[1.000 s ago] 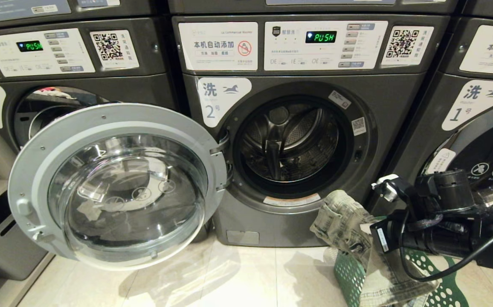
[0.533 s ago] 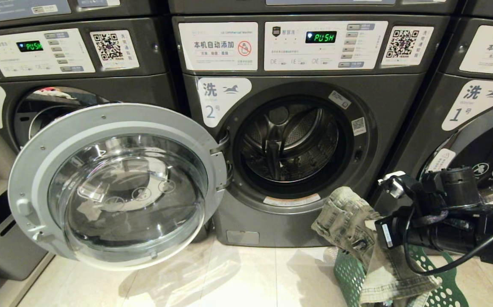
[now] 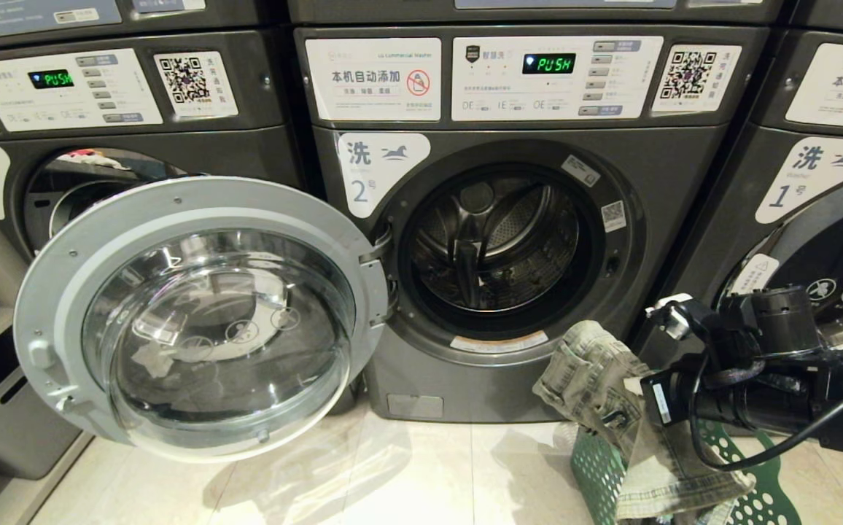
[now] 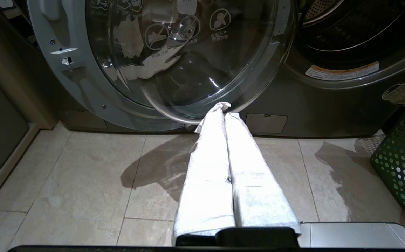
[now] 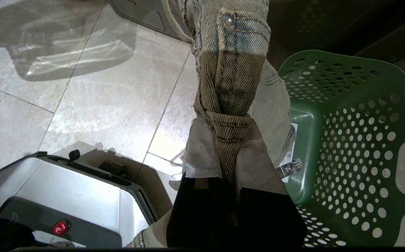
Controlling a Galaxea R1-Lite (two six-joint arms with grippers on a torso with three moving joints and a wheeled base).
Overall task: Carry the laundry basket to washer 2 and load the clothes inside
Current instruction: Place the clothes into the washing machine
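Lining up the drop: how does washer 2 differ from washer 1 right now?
Washer 2 has its door swung fully open to the left, its drum exposed and empty; washer 1 has its door shut. Washer 2 sits centred ahead; washer 1 stands at the right edge, partly behind the right arm. Both are dark grey front-loaders with white horse-logo labels.

Washer 2 [image 3: 509, 240] is dark grey with white panels, a green display and a pale grey door ring [image 3: 195, 321] round clear glass. The laundry basket [image 5: 349, 147] is dark green, dotted all over with round holes. The clothes [image 5: 232, 70] are faded grey-green denim with tan stitching; the floor tiles [image 4: 83, 182] are beige.
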